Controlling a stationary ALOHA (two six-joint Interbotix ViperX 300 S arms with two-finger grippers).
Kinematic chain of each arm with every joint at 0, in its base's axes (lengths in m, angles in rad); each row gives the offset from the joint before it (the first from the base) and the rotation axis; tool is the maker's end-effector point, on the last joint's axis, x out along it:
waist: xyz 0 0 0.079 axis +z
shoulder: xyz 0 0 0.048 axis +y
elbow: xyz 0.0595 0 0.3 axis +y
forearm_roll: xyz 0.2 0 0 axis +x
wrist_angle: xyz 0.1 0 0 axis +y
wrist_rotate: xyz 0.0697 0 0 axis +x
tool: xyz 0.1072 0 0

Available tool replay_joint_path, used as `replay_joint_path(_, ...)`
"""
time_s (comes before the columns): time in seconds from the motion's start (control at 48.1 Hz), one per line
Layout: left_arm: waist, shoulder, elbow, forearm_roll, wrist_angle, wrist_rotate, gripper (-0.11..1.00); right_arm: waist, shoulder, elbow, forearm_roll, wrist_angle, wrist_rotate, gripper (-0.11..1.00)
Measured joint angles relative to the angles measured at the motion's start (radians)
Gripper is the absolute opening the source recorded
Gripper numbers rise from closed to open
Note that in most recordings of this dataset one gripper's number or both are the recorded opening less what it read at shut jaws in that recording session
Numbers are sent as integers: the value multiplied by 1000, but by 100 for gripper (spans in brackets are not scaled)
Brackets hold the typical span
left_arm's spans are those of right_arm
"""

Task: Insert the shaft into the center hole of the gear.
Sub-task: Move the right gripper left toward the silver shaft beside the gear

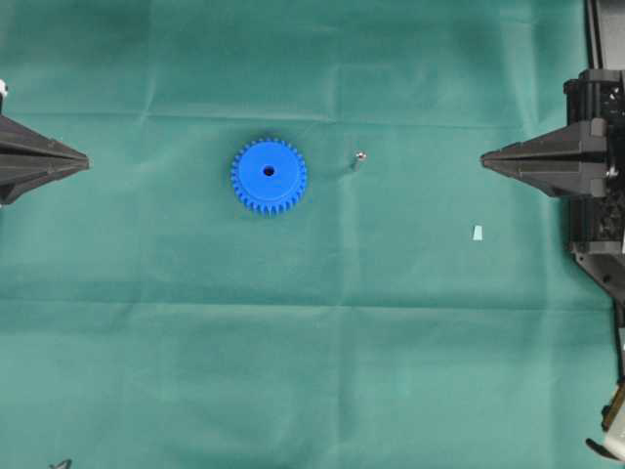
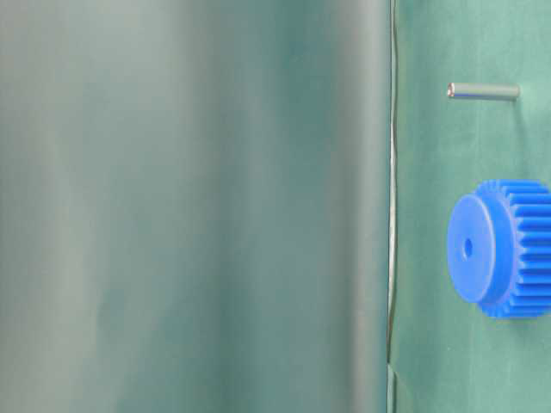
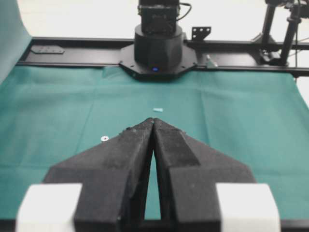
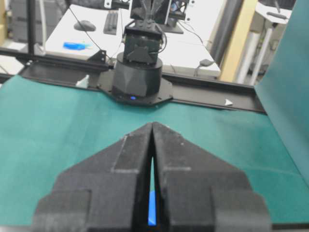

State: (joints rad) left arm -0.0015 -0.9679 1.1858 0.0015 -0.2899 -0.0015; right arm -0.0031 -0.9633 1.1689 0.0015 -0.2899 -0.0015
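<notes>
Overhead, the bright blue plastic spur gear point(image 1: 269, 176) lies flat near the middle of the green cloth tabletop point(image 1: 293, 371), its small dark center hole point(image 1: 269, 171) facing up. The thin silvery-grey metal shaft point(image 1: 357, 159) stands just to the right of it, apart from the teeth, and a small pale scrap point(image 1: 478, 233) lies farther right. The left gripper point(image 1: 86, 161) and the right gripper point(image 1: 483, 157) wait at opposite edges, each black pair of fingers pressed together to a point, holding nothing.

At table level, in a picture turned on its side, the shaft point(image 2: 482, 90) stands on end on the cloth and the gear point(image 2: 504, 248) rests flat near it, hub and hole point(image 2: 467, 248) showing.

From the left wrist, the fingers point(image 3: 130, 150) meet tip to tip above the cloth; the shaft's shiny end point(image 3: 104, 138) shows just off to the left.

From the right wrist, the fingers point(image 4: 178, 159) are likewise closed, with a sliver of blue gear point(image 4: 152, 208) visible through the slit.

The risk lies in the pick-up: the shaft is slender and balanced on end, so an off-centre approach would likely tip it and send it rolling. A tilted grasp would then probably jam at the hole or push the loose gear aside unless the other arm steadies it.
</notes>
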Motion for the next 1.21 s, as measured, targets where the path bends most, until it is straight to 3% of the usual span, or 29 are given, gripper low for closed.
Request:
replay_joint_path(0.416, 0, 2, -28, 8, 37, -3, 0, -71, 20, -32, 12, 110, 11, 2)
replay_joint_path(0.749, 0, 2, -28, 9, 40, -3, 0, -140, 195, -89, 21, 114, 12, 4)
replay_joint_path(0.874, 0, 2, -28, 9, 40, -3, 0, -163, 295, -120, 25, 112, 12, 26)
replay_joint_path(1.082, 0, 2, -28, 9, 40, -3, 0, -198, 485, -173, 38, 110, 14, 86)
replay_joint_path(1.123, 0, 2, -26, 9, 40, -3, 0, -198, 520, -186, 40, 110, 14, 92)
replay_joint_path(1.207, 0, 2, -26, 9, 40, -3, 0, -198, 592, -204, 40, 110, 14, 90)
